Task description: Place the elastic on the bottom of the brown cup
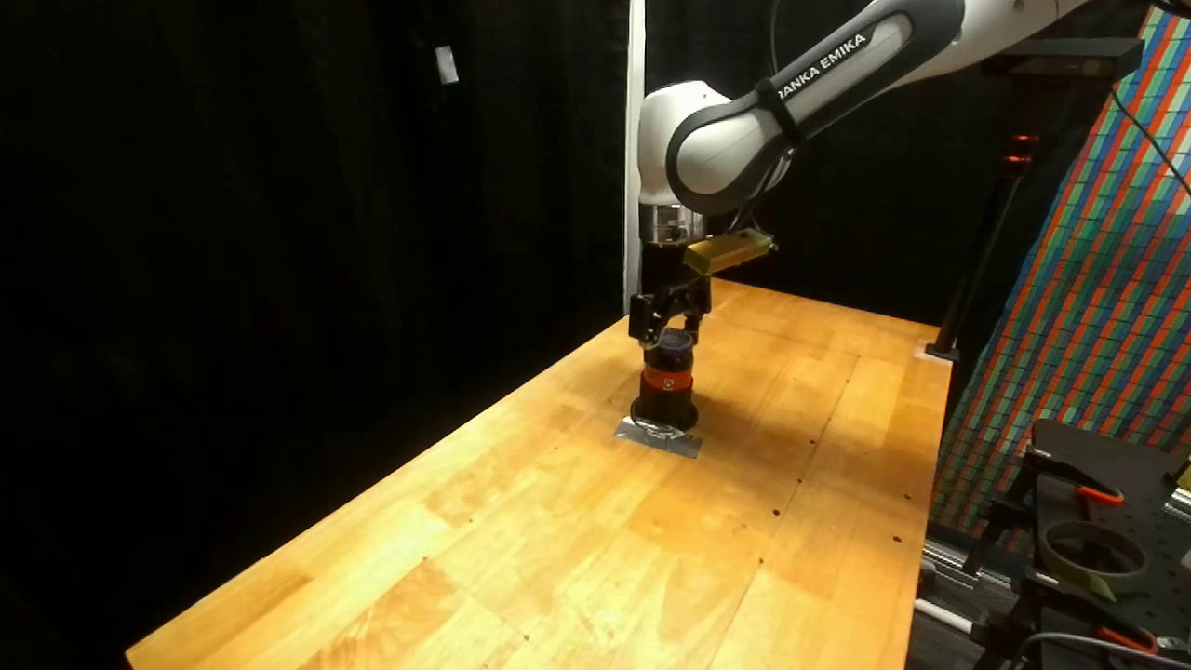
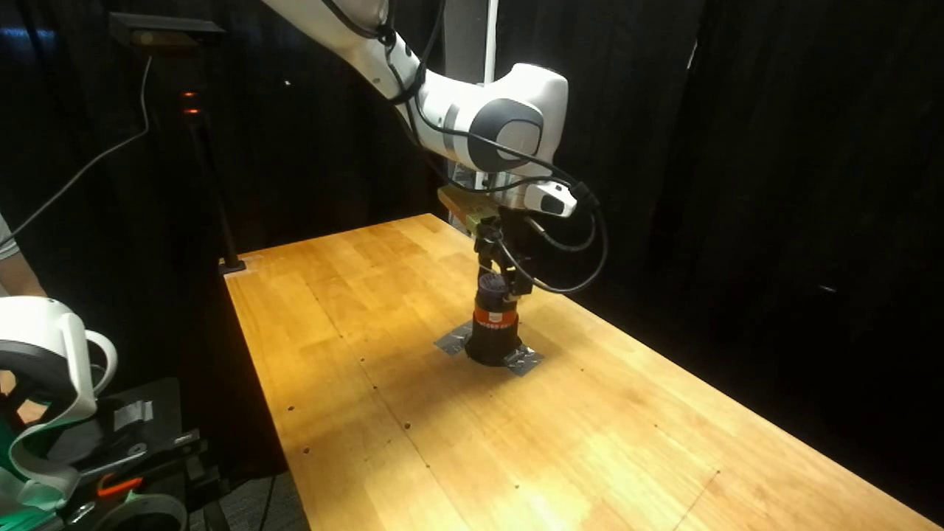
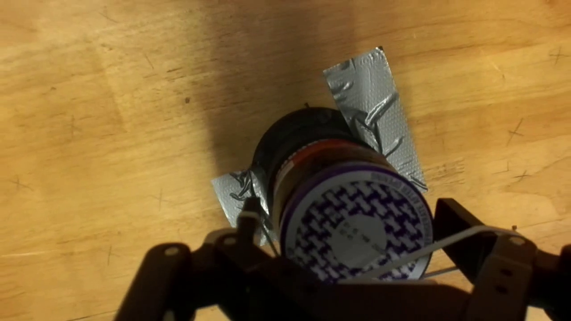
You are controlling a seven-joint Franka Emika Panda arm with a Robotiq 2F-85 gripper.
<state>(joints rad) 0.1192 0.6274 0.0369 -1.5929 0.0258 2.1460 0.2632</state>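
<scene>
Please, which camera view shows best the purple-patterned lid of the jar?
The wrist view: it looks down on the lid, so its pattern is clear, although a pale band passes in front. In both exterior views, the lid is small and dark under the gripper, seen at a slant, its pattern hard to read.

Wrist view close, downward; exteriors share table.
</scene>
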